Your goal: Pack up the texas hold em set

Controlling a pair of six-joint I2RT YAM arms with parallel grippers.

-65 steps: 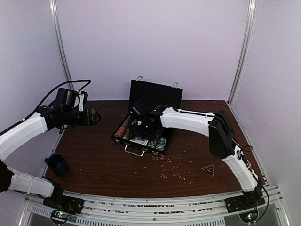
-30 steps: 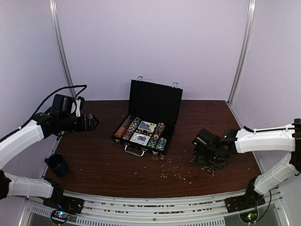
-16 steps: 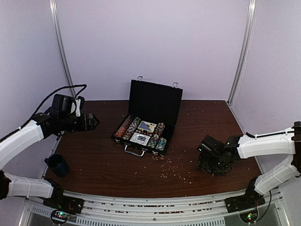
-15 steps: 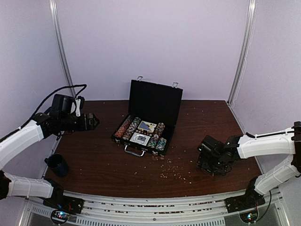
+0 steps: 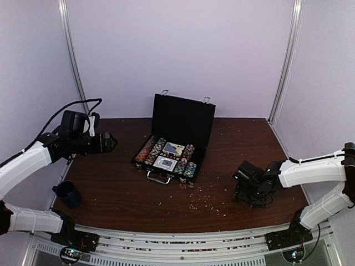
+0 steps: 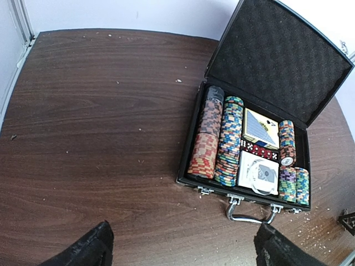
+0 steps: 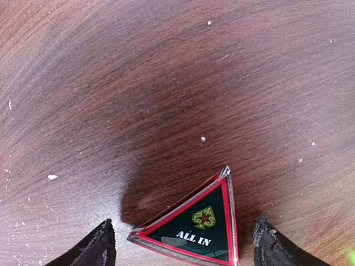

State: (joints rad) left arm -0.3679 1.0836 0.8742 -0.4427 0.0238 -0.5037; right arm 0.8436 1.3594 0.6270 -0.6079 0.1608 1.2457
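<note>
The black case [image 5: 183, 113] stands open at the table's middle, lid upright. In the left wrist view its lid [image 6: 277, 61] is foam-lined, and the tray holds multicoloured chip rows [image 6: 229, 141], a card deck box [image 6: 258, 173] and red dice [image 6: 260, 149]; a silver handle [image 6: 249, 213] is on the case's front. My left gripper [image 5: 111, 142] hovers open and empty left of the case; it also shows in the left wrist view [image 6: 180, 255]. My right gripper [image 5: 252, 191] is low at the right. In the right wrist view it [image 7: 180, 249] is open, its fingers either side of a triangular "ALL IN" marker [image 7: 199, 224] lying on the table.
A dark blue mug [image 5: 67, 194] stands near the left front edge. Small light crumbs [image 5: 205, 202] are scattered on the brown table in front of the case. Metal frame posts [image 5: 285, 61] stand at the back corners.
My right arm has swung from the case to the right side of the table and settled low over the triangular marker. The left arm has barely moved.
</note>
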